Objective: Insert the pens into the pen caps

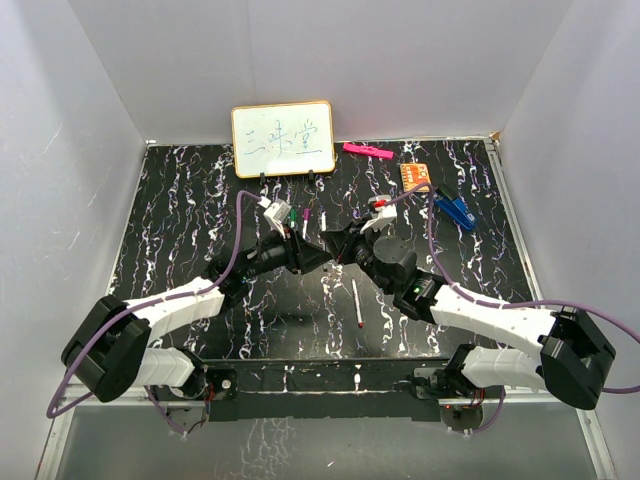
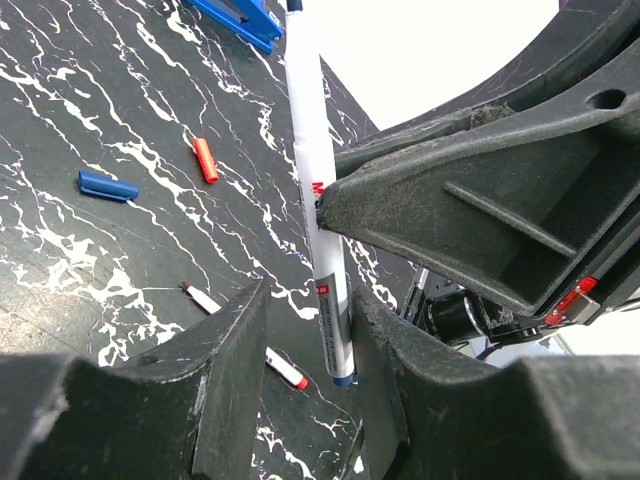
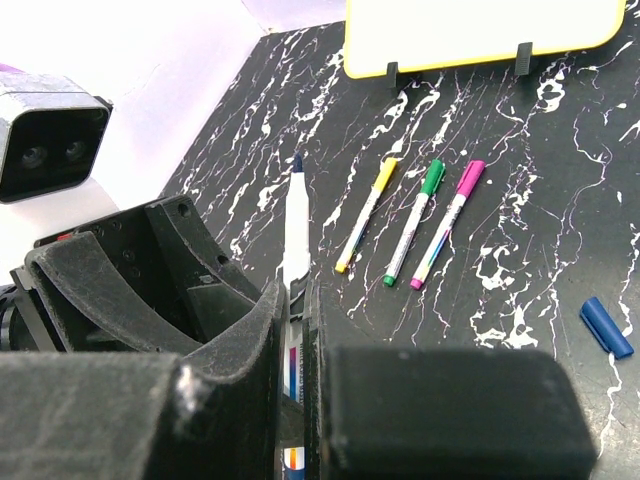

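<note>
My right gripper [image 3: 297, 290] is shut on a white pen [image 3: 297, 215] with a dark blue tip, held above the table's middle. The same pen [image 2: 322, 215] runs down between the fingers of my left gripper [image 2: 312, 300], which is open. Its blue lower end lies close to the right finger, with a gap on the left side. Both grippers meet in the top view, left gripper [image 1: 318, 254] and right gripper [image 1: 338, 246]. A loose pen with a red tip [image 1: 356, 303] lies on the table. A blue cap [image 2: 108, 185] and a red cap [image 2: 205, 160] lie apart beyond it.
Three capped pens, yellow [image 3: 365, 215], green [image 3: 415, 222] and purple [image 3: 447, 225], lie side by side before the whiteboard [image 1: 283, 139]. At the back right are a pink marker [image 1: 367, 151], an orange card [image 1: 415, 176] and a blue clip [image 1: 455, 210].
</note>
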You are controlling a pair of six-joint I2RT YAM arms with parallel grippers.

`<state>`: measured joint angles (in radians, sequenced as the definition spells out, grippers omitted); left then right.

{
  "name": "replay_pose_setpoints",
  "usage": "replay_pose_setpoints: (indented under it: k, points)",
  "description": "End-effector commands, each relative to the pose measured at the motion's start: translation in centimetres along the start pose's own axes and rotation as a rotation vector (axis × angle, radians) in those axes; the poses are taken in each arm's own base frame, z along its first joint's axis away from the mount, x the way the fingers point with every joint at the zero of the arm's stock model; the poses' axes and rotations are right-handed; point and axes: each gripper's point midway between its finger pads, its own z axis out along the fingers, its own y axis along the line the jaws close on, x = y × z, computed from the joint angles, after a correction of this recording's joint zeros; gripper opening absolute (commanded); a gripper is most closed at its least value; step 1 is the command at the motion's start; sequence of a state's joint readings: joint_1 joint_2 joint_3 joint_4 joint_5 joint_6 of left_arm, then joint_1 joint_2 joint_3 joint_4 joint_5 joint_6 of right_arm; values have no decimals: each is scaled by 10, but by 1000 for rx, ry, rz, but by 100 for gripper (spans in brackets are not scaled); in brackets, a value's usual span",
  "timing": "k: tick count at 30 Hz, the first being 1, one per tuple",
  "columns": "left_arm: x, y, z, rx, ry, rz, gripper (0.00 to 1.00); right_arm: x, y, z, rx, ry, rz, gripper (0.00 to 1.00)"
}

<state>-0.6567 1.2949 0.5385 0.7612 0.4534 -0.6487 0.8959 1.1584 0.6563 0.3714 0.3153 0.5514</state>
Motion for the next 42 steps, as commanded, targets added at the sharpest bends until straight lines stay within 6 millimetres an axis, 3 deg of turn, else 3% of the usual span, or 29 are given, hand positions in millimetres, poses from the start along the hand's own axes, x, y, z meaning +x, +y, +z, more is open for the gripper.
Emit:
replay_pose_setpoints:
  k: [1,7,16,20,25,32,35,38,42]
  points:
    - [-23,-17,-1,39,-64,51,36,-16,10,-1,-36,-56,24,0]
    - [-24,-17,0,42,-69,49,23,-11,9,1,-33,-34,18,0]
    - [-27,-17,3,42,-71,49,23,-2,10,4,-39,-7,26,0]
    - [-24,-14,2,27,-67,49,1,-5,10,4,-37,-16,19,0]
    - [-22,-5,-1,-22,-57,51,0,-8,7,4,-21,-21,-4,0]
    - [-12,17,-8,-144,-24,53,0,-27,-1,-3,41,-60,-61,24]
    - [-6,28,-12,-206,1,45,0,-40,-9,-11,83,-94,-81,44]
    - [3,40,-16,-270,46,41,0,-44,-30,-15,204,-90,-126,53]
    - [13,50,-20,-322,106,39,0,-37,-64,-14,363,-7,-201,55]
